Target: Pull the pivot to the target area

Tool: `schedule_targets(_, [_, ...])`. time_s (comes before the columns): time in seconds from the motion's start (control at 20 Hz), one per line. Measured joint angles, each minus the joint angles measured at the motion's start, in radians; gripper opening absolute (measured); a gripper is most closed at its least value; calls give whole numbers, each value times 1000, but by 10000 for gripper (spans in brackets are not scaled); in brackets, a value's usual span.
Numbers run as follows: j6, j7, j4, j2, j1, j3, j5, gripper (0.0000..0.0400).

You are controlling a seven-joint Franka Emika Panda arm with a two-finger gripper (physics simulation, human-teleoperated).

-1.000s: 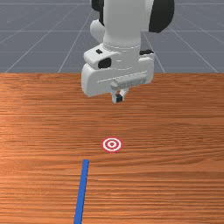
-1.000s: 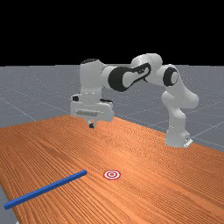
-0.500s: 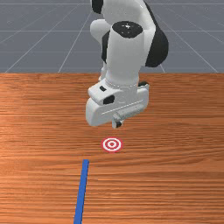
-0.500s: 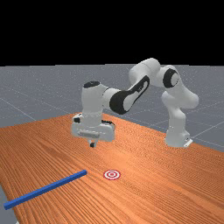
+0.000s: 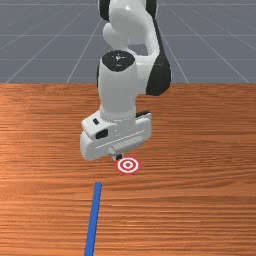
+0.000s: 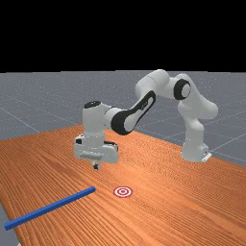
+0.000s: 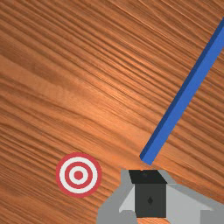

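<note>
Gripper (image 5: pixel 117 156): points down, hangs above the table (image 5: pixel 200 200); fingers (image 7: pixel 150 199) pressed together at the tips. Target (image 5: pixel 128 165), red and white rings: lies flat near the fingertips, slightly toward the front view's right. Blue pivot bar (image 5: pixel 93 220): lies on the table apart from both fingers, near end just past the fingertips in the wrist view, far end well away; extends from the fingers toward the far view's left. Arm base (image 6: pixel 194 149): stands well apart from the fingers, toward the far view's right.
</note>
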Motion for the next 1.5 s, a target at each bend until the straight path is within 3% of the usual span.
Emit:
schedule_targets(0.1, [-8, 6, 24, 15, 13, -26, -42, 0])
schedule_targets(0.15, [-10, -20, 26, 15, -7, -2, -8, 0])
schedule_targets(0.3, [-100, -19, 194, 107, -14, 0, -6, 0])
schedule_targets(0.35, [-163, -37, 317, 172, -37, 25, 25, 0])
schedule_targets(0.5, [-161, 5, 319, 177, -30, -2, 5, 0])
schedule_targets(0.55, [-221, -43, 447, 242, -55, 27, 29, 0])
schedule_targets(0.6, [-138, -27, 369, 209, -39, 4, 4, 0])
schedule_targets(0.65, [-205, -27, 419, 232, -41, 3, 2, 0])
schedule_targets(0.75, [-61, -29, 336, 215, -41, 6, 7, 0])
schedule_targets(0.85, [-74, -27, 379, 267, -42, 7, 7, 0])
schedule_targets(0.9, [97, -31, 254, 233, -40, 9, 13, 0])
schedule_targets(0.95, [139, -31, 232, 243, -40, 11, 14, 0])
schedule_targets(1.0, [99, -28, 270, 276, -40, 9, 12, 0])
schedule_targets(1.05, [-28, 16, 406, 354, -16, -35, -37, 0])
schedule_targets(1.1, [-36, 61, 434, 384, 12, -82, -82, 0])
schedule_targets(1.15, [-25, 54, 430, 391, 8, -73, -74, 157])
schedule_targets(1.2, [-19, 48, 428, 395, 5, -65, -67, 253])
schedule_targets(1.25, [-15, -6, 421, 390, -30, -9, -11, 310])
schedule_targets(1.35, [-32, -4, 433, 397, -27, -8, -11, 367])
schedule_targets(1.5, [-88, 69, 530, 446, -55, -18, 7, 393])
